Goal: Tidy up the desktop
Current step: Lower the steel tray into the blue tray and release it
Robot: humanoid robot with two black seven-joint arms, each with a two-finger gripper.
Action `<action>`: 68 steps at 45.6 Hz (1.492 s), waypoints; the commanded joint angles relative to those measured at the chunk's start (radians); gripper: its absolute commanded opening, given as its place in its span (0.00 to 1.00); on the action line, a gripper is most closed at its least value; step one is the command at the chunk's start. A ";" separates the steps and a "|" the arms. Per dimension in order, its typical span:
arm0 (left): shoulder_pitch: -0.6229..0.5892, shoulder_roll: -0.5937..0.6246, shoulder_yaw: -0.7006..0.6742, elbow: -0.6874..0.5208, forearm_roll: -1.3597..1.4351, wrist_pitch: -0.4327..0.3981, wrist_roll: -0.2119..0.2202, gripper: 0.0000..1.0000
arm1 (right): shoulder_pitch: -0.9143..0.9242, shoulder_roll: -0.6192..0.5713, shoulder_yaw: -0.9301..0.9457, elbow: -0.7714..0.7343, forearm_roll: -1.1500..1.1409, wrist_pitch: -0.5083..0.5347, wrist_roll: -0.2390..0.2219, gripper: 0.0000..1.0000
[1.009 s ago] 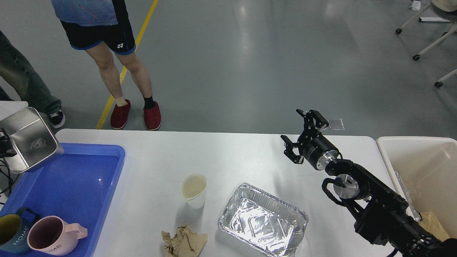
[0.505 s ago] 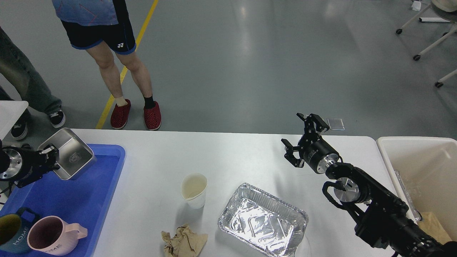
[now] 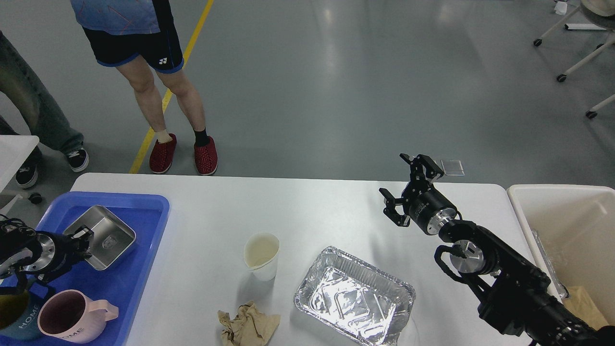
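The white desktop (image 3: 331, 211) holds a white paper cup (image 3: 262, 254), an empty foil tray (image 3: 354, 295) and a crumpled brown paper (image 3: 247, 326). At the left, a square steel dish (image 3: 103, 235) rests low inside the blue tray (image 3: 162, 214). My left gripper (image 3: 80, 242) grips the dish's near-left rim. My right gripper (image 3: 408, 188) hovers open and empty above the table's far right, well behind the foil tray.
A pink mug (image 3: 72, 319) and a dark mug (image 3: 14, 323) stand in the blue tray's near end. A beige bin (image 3: 567, 226) with scraps sits at the right. Two people (image 3: 144, 72) stand beyond the far edge.
My left arm has brought the steel dish down and rightward from above the tray's left edge into the blue tray. The right gripper has barely shifted.
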 commanded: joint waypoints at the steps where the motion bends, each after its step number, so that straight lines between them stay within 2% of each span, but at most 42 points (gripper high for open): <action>1: 0.000 -0.003 -0.007 0.012 -0.006 0.027 -0.003 0.28 | 0.000 0.000 0.000 -0.001 0.000 0.000 0.000 1.00; 6: 0.000 -0.007 -0.005 0.016 -0.004 0.031 -0.012 0.46 | 0.000 0.000 0.000 -0.001 0.000 0.000 0.000 1.00; 22: -0.006 -0.004 -0.007 0.019 -0.004 0.065 -0.010 0.80 | 0.000 0.000 0.000 -0.001 0.000 0.000 0.000 1.00; 35: -0.086 0.040 -0.023 -0.025 -0.004 0.027 -0.004 0.86 | 0.000 0.000 0.000 -0.001 0.000 -0.001 0.000 1.00; 45: -0.165 0.131 -0.023 -0.215 -0.004 0.022 0.005 0.86 | 0.000 0.002 0.000 -0.001 0.000 0.000 0.000 1.00; 55: -0.207 0.138 -0.025 -0.373 -0.004 0.132 0.010 0.86 | 0.001 0.002 0.000 -0.001 -0.002 -0.001 0.000 1.00; 63: -0.215 0.215 -0.020 -0.632 -0.004 0.229 0.020 0.86 | 0.000 -0.001 0.000 -0.001 0.000 -0.001 0.000 1.00; 68: -0.219 0.253 -0.022 -0.748 -0.006 0.248 0.022 0.86 | -0.002 0.000 0.000 -0.001 0.000 -0.001 0.000 1.00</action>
